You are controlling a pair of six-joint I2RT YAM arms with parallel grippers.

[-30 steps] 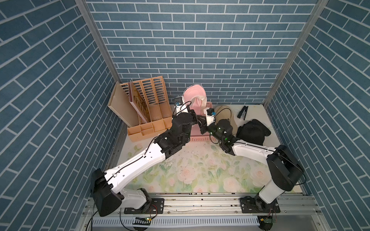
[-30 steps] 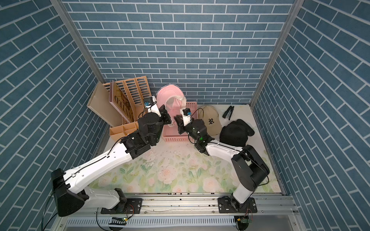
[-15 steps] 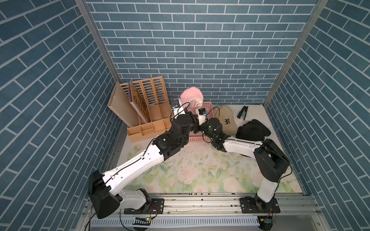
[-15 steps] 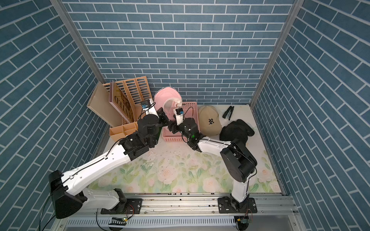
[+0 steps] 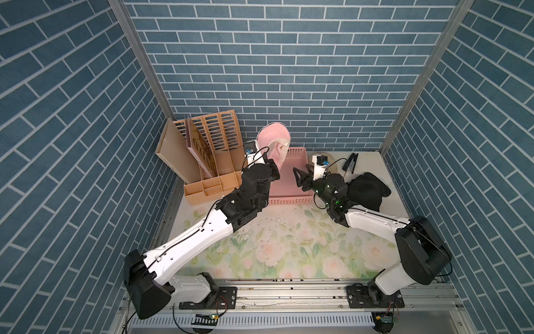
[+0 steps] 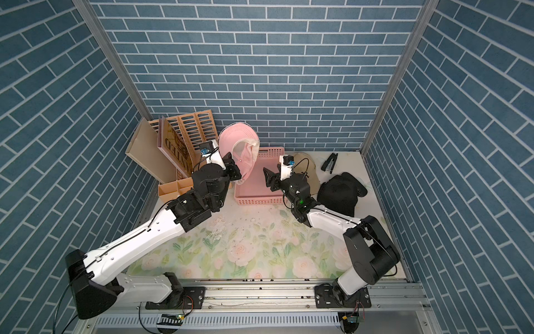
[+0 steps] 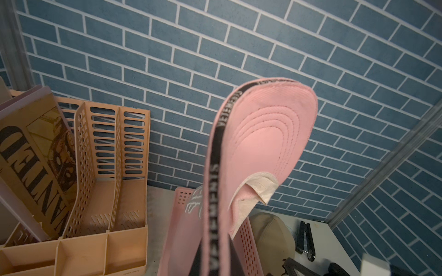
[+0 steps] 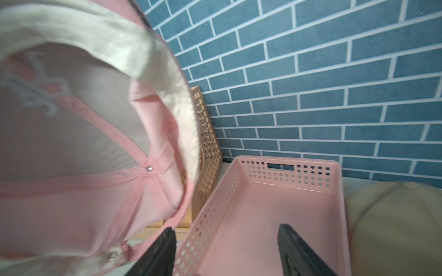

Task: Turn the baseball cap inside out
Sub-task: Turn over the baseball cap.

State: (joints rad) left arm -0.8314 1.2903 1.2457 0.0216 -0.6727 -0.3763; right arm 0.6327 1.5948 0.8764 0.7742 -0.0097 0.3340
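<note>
A blue brick-patterned booth seen from above, with 2 robot arms reaching toward the back wall.

The left gripper (image 6: 235,171) is clamped on the lower edge of a pink baseball cap (image 6: 239,146). It holds the cap in the air beside a tan file organizer (image 5: 213,150), above the near-left corner of a pink basket (image 5: 291,199). The cap's brim (image 7: 267,133) points up toward the wall, showing rows of stitching and a black lettered tape along its edge.

The right gripper (image 5: 300,177) has just changed. 1 second ago it was nearly closed and right against the cap. Now its jaws are spread and empty, and it has drawn back over the basket, clear of the fabric. In the right wrist view its 2 dark fingers (image 8: 162,253) frame the basket floor, with the cap just beside them.

That view looks into the cap's hollow: white sweatband (image 8: 167,78), grey mesh lining, and pink seam tapes meeting at a silver rivet. The crown still appears to cup inward. The task therefore looks unfinished, and the release reads as a regrip or a pause before pushing the crown through.

A tan cap (image 8: 394,227) and a black cap (image 5: 364,191) lie on the table to the right, untouched.
</note>
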